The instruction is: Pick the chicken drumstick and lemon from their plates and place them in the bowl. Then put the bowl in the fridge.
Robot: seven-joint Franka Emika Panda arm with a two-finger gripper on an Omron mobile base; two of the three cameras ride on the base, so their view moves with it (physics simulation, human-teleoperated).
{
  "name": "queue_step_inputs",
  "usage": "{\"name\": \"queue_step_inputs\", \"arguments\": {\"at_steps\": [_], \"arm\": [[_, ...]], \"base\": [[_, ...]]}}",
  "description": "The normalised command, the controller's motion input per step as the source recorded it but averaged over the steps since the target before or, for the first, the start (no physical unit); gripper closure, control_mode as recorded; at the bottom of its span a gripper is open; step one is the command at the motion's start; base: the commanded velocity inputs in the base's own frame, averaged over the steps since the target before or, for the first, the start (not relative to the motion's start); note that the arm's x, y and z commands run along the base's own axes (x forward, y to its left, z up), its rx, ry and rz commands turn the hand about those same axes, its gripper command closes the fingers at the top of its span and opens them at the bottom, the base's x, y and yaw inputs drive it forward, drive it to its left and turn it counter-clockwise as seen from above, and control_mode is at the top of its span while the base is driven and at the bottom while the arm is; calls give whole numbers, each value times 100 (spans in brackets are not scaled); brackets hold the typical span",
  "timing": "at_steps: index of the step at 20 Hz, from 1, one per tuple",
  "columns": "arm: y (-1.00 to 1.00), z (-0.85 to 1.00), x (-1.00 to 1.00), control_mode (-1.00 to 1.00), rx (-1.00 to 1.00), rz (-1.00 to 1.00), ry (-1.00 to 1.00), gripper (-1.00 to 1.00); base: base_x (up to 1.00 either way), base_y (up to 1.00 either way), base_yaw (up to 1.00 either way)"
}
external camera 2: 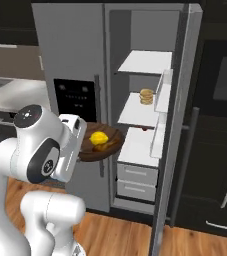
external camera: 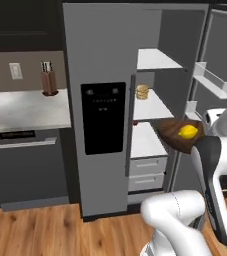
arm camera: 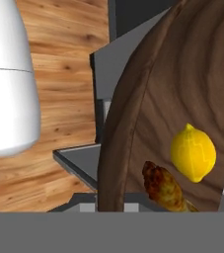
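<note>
**Bowl With Lemon and Drumstick Held at the Open Fridge**

While the fridge (external camera: pixel 102 75) stands with its right door swung open, the left base view shows the wooden bowl (external camera: pixel 177 134) held up in the air just in front of the white inner shelves, level with the lower shelf. The lemon (external camera: pixel 188 131) lies inside it. A tan burger-like item (external camera: pixel 142 92) sits on the middle shelf, and a knife block (external camera: pixel 48 80) stands on the counter (external camera: pixel 25 110) to the left.

From the right base view, the bowl (external camera 2: pixel 107 147) hangs at the end of the white hand, close before the fridge (external camera 2: pixel 70 50) opening, with the lemon (external camera 2: pixel 99 137) and the chicken drumstick (external camera 2: pixel 101 147) side by side in it. The burger-like item (external camera 2: pixel 146 96) rests on its shelf beyond.

Seen from the hand view, the bowl (arm camera: pixel 133 113) appears from above with the lemon (arm camera: pixel 193 152) just above the drumstick (arm camera: pixel 165 188). The gripper's tips cannot be made out in any view; its jaws are narrow, clamped on the bowl's rim.
</note>
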Motion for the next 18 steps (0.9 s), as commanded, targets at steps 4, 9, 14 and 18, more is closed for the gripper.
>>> {"name": "queue_step_inputs", "arguments": {"at_steps": [4, 9, 14, 18], "arm": [[0, 0, 0, 100, 0, 0, 0, 100], [0, 0, 0, 100, 0, 0, 0, 100], [0, 0, 0, 100, 0, 0, 0, 100], [0, 0, 0, 100, 0, 0, 0, 100]], "base": [[50, -17, 20], [43, -24, 33], [33, -50, 13], [36, -55, 4]]}}
